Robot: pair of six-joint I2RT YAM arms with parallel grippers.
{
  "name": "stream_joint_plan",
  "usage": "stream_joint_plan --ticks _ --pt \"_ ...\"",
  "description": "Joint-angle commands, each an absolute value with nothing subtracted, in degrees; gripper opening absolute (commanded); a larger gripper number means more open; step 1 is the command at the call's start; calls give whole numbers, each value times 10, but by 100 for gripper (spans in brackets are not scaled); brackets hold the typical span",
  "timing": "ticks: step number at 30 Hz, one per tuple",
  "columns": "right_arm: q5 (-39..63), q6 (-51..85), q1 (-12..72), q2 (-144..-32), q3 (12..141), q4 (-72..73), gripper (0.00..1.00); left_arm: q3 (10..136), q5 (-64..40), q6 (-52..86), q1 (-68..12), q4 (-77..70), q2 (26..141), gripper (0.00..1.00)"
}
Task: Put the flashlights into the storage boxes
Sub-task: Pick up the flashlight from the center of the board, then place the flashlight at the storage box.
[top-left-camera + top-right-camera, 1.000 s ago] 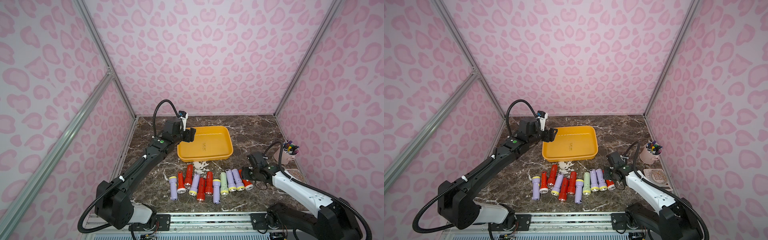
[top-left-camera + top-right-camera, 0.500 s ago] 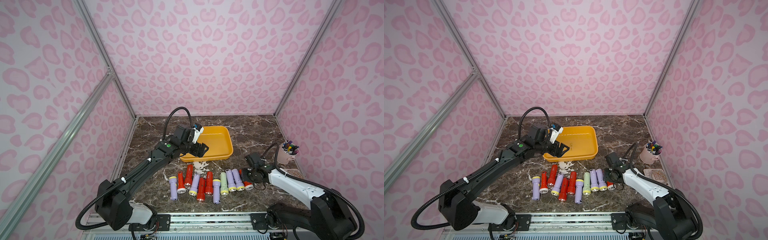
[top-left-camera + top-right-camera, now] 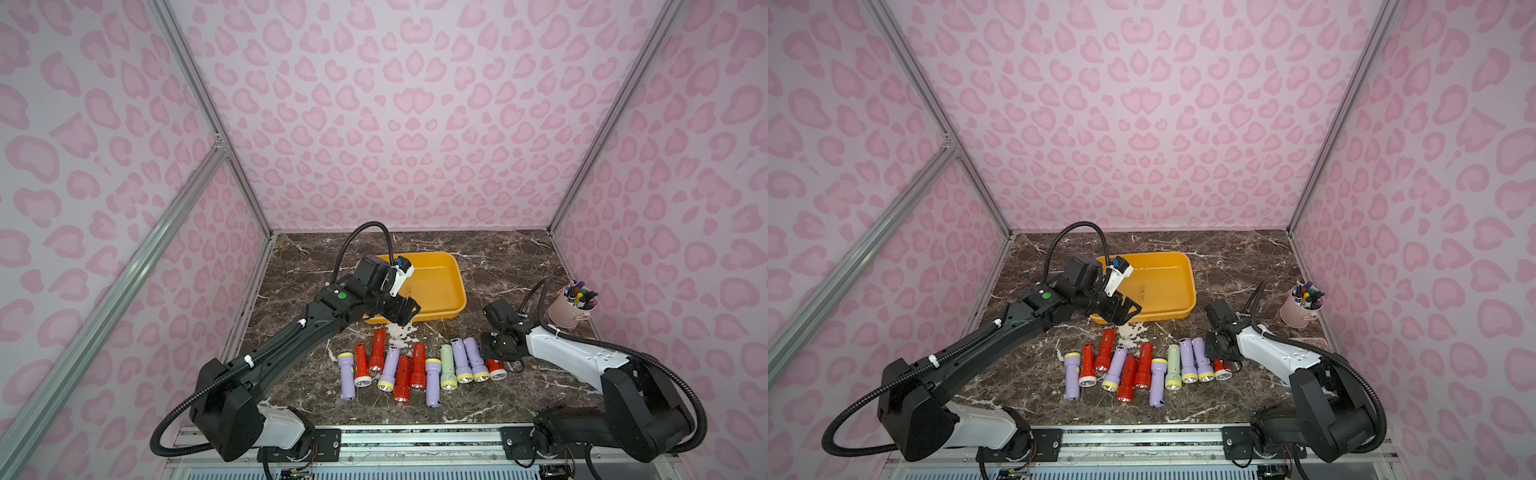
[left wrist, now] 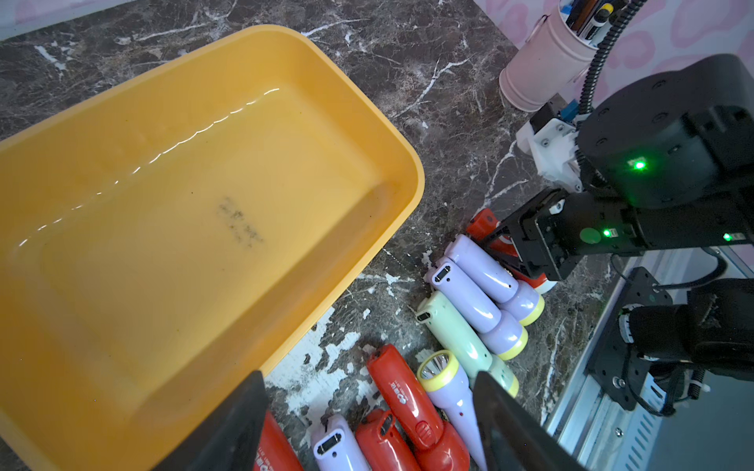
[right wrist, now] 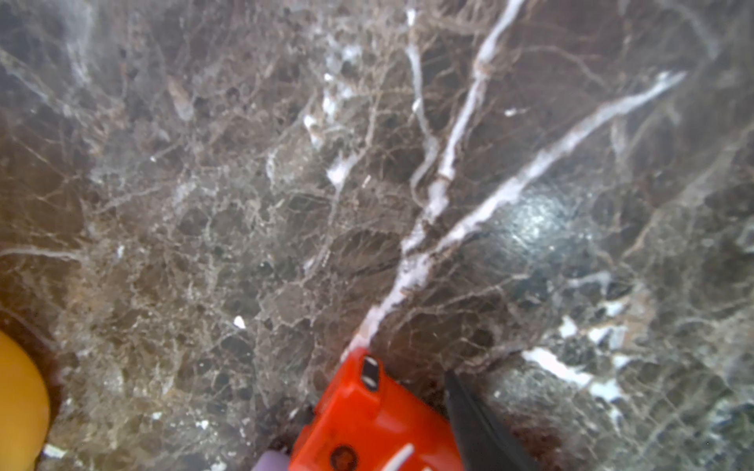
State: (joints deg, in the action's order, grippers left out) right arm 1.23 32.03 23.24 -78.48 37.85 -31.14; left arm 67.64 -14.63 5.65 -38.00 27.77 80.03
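Note:
Several flashlights (image 3: 415, 368) lie in a row on the marble in front of the yellow-orange storage box (image 3: 459, 291) (image 3: 1192, 291), which holds no flashlight. They are lilac, red and one pale green (image 3: 446, 365). My left gripper (image 3: 405, 316) (image 3: 1126, 311) (image 4: 369, 391) hangs open over the box's near rim, above the row's middle. My right gripper (image 3: 493, 358) (image 3: 1219, 356) (image 5: 387, 424) sits low at the row's right end, closing on the last red flashlight (image 5: 359, 403) (image 4: 483, 222), which lies on the table. Only one dark finger (image 5: 481, 424) shows in the right wrist view.
A pink cup of markers (image 3: 568, 309) (image 3: 1298, 309) stands at the right wall, behind my right arm. Patterned walls close in the marble table on three sides. A metal rail (image 3: 415, 436) runs along the front edge.
My left arm has swung from the box's far left corner to its near rim, over the row. My right gripper's jaws have drawn in around the end red flashlight.

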Motion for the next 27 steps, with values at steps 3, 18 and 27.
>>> stream_joint_plan --ticks 3,18,27 --pt "-10 336 233 -796 397 -322 36 678 -132 29 -381 291 808 81" --pt "-48 321 233 -805 577 -424 35 707 -94 0 -380 269 837 81" --pt "-27 299 235 -893 733 -405 35 762 -75 -5 -374 230 889 82"
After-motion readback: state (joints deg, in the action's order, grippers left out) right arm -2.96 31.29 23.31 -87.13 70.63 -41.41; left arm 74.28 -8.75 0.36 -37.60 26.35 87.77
